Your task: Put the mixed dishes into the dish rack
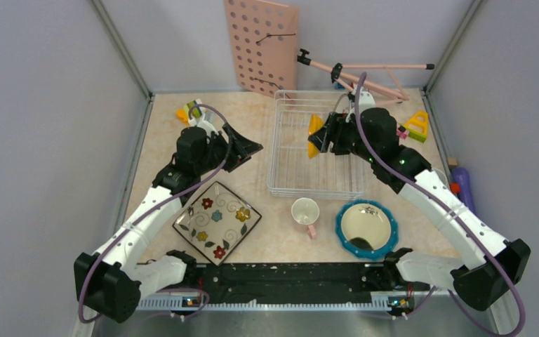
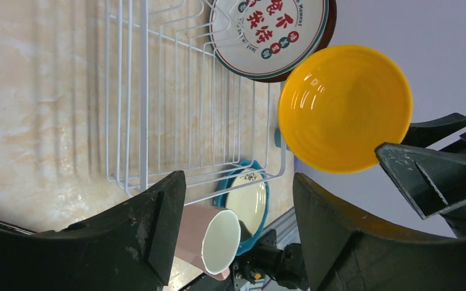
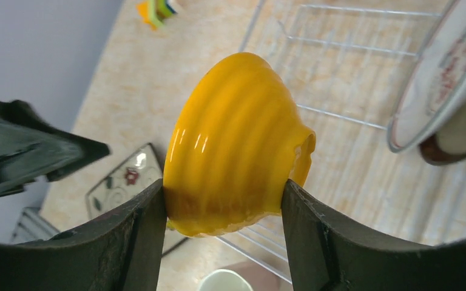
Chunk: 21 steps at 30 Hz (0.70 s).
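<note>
My right gripper (image 1: 323, 137) is shut on the yellow-orange bowl (image 1: 314, 128), holding it on edge over the white wire dish rack (image 1: 281, 165); the wrist view shows the fingers (image 3: 148, 224) clamping it. The brown-rimmed round plate (image 2: 270, 36) stands inside the rack. My left gripper (image 1: 247, 156) is open and empty, left of the rack. The square floral plate (image 1: 217, 221), pink cup (image 1: 306, 213) and teal dish with cream inside (image 1: 366, 227) lie on the table in front of the rack. The small blue cup is out of view.
A pink pegboard (image 1: 263, 45) leans on the back wall beside a pink tripod stand (image 1: 372, 74). Toy blocks lie at the back left (image 1: 189, 111) and right of the rack (image 1: 415, 126). A purple object (image 1: 463, 186) lies by the right wall.
</note>
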### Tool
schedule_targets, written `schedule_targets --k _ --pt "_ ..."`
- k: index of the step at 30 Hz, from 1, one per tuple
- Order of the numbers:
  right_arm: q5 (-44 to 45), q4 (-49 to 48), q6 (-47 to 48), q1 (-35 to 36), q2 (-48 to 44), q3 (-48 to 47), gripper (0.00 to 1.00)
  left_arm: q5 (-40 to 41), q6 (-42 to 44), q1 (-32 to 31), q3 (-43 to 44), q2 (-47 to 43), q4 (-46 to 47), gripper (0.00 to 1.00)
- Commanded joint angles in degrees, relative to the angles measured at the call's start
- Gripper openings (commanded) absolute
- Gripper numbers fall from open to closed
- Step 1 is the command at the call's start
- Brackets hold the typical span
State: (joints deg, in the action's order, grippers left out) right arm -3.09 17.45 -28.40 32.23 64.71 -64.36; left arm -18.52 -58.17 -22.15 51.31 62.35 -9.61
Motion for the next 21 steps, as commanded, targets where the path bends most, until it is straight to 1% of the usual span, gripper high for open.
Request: schedule_targets --k 1,4,8,14,21 --pt "8.96 17.96 8.76 0.64 3.39 -8.17 0.01 3.24 8.40 0.00 3.96 -2.18 -4.47 0.70" --pt "12.54 23.95 9.87 0.69 6.12 -11.18 0.02 2.05 13.41 0.00 4.65 -2.18 -6.23 0.71" --pt "15.97 28.96 10.75 0.88 10.14 -13.70 0.02 2.19 17.79 0.00 5.54 -2.36 -9.64 0.75" --pt "21.68 33.10 10.26 2.83 16.29 -15.71 0.02 7.08 19.35 0.06 5.35 -3.02 -13.75 0.77" --pt "28.02 36.24 9.37 5.31 23.71 -18.90 0.04 8.46 20.74 0.01 4.90 -3.88 -15.24 0.77"
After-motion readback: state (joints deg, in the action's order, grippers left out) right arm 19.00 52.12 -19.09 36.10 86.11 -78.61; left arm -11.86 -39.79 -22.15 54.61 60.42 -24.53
